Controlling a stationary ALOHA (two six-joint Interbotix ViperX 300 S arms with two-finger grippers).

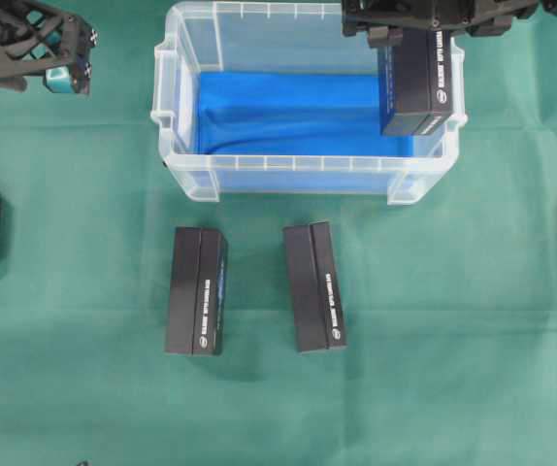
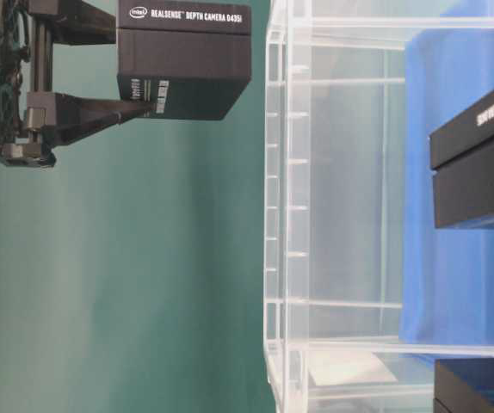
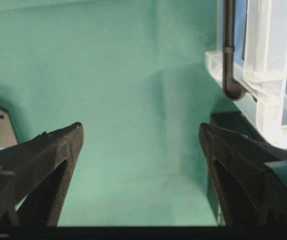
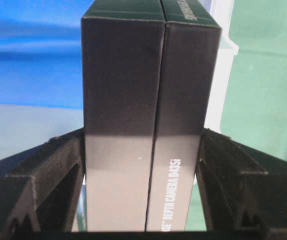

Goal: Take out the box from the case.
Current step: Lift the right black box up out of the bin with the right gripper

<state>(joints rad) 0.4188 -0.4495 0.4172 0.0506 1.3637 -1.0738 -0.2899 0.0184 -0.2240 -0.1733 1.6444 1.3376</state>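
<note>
Overhead view, left to right. The left gripper (image 1: 65, 63) hangs over the green cloth (image 1: 84, 408) at the upper left, well apart from the case (image 1: 308, 180); in its wrist view its jaws stand wide with nothing between them, only cloth and a corner of the case (image 3: 263, 95) beyond. Two black boxes lie on the cloth in front of the case: the left box (image 1: 197, 291) and the middle box (image 1: 314, 286), side by side but apart, long sides roughly parallel. The case is a clear bin with a ribbed rim, and a blue liner (image 1: 278, 112) covers part of its bottom.

At the case's right end the right gripper (image 1: 409, 34) clamps a third box, the held box (image 1: 414, 87), which overlaps the right rim in this view. In the right wrist view both fingers (image 4: 48, 175) press the broad faces of the held box (image 4: 148, 125). In the table-level view the held box (image 2: 184, 60) is clear of the case wall (image 2: 286, 215) and touches no surface; its height above the rim probably exceeds the wall, though this sideways view makes that hard to judge.
</note>
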